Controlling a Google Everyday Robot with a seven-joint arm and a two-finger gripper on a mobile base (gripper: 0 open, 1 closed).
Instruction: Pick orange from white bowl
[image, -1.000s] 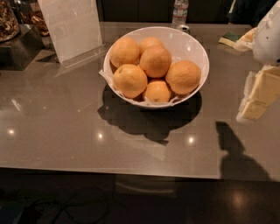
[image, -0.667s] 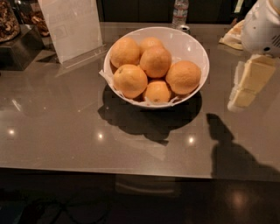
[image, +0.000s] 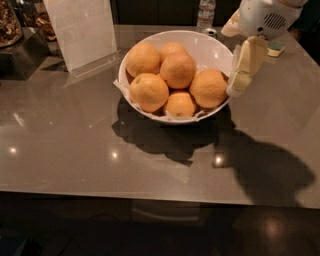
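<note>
The white bowl (image: 212, 47) stands on the grey table, back centre, with crinkled white paper at its rim. Several oranges are piled in it; a large orange (image: 209, 88) lies at the right side, others at the centre (image: 177, 70) and left (image: 148, 92), and a smaller one (image: 180, 104) at the front. My gripper (image: 236, 88), white and cream, hangs from the upper right and reaches down just beside the bowl's right rim, next to the right-hand orange. It holds nothing that I can see.
A clear sign holder with white paper (image: 82, 30) stands back left of the bowl. A dark box (image: 22, 52) and a snack jar (image: 9, 22) are far left. A water bottle (image: 206, 12) is behind the bowl. The table's front edge (image: 150, 197) runs across below.
My gripper has moved left from the table's right side to the bowl's right rim. The bowl and oranges have not moved.
</note>
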